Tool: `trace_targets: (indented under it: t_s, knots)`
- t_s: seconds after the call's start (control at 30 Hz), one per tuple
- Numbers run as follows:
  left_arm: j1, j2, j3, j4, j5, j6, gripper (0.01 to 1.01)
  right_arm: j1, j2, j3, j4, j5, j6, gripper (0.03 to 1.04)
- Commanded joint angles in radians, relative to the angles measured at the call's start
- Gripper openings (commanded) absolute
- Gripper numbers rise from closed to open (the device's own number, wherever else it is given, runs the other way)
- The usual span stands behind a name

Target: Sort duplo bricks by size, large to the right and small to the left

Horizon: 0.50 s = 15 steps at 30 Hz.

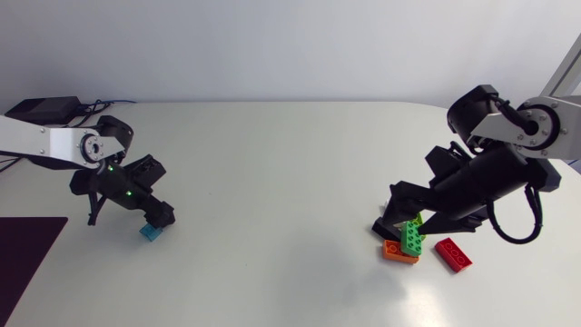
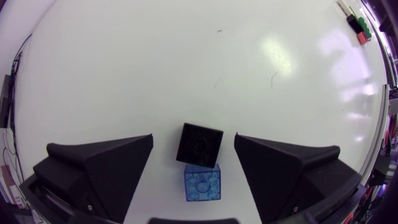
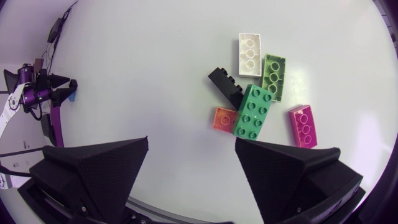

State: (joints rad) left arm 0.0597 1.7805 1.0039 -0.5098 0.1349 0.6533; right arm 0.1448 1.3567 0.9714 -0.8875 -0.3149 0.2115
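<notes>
Currently: late stage of the sort, by my reading.

Left side: left gripper (image 2: 194,138) is low over the surface (image 1: 272,173), fingers spread wide. Two small bricks sit between them, a black small brick (image 2: 199,143) and a blue small brick (image 2: 202,182), touching each other end to end. Neither finger touches either brick, so nothing is held. In the head view only the blue one shows, just beside the gripper.

Right side: right gripper (image 3: 191,142) hangs above the large bricks, also wide open and holding nothing. Ahead of it lie a white brick (image 3: 250,54), an olive brick (image 3: 273,76), a black long brick (image 3: 226,87), a green brick (image 3: 254,111), an orange brick (image 3: 224,119) and a red brick (image 3: 303,124). The green one overlaps the orange one's edge and appears to rest tilted on it.

Judgement: small bricks are on the left and large ones on the right, the two groups well apart. I see no brick on the wrong side, so placing looks done or nearly so.

Next move: the left gripper should rise straight up, keeping its fingers clear of both small bricks. The right gripper should likewise back away without clipping the tilted green brick.
</notes>
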Motion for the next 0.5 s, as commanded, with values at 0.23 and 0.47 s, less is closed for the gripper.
trace_targets:
  t_s: [0.23,0.47]
  knots:
    - [0.003,-0.142,0.05,-0.03,-0.046,-0.095,0.969,-0.025,-0.001,0.032,0.001,0.028,0.037,1.0]
    - [0.026,-0.243,0.024,-0.036,-0.077,-0.139,0.969,-0.09,-0.042,0.021,-0.004,0.033,0.019,1.0]
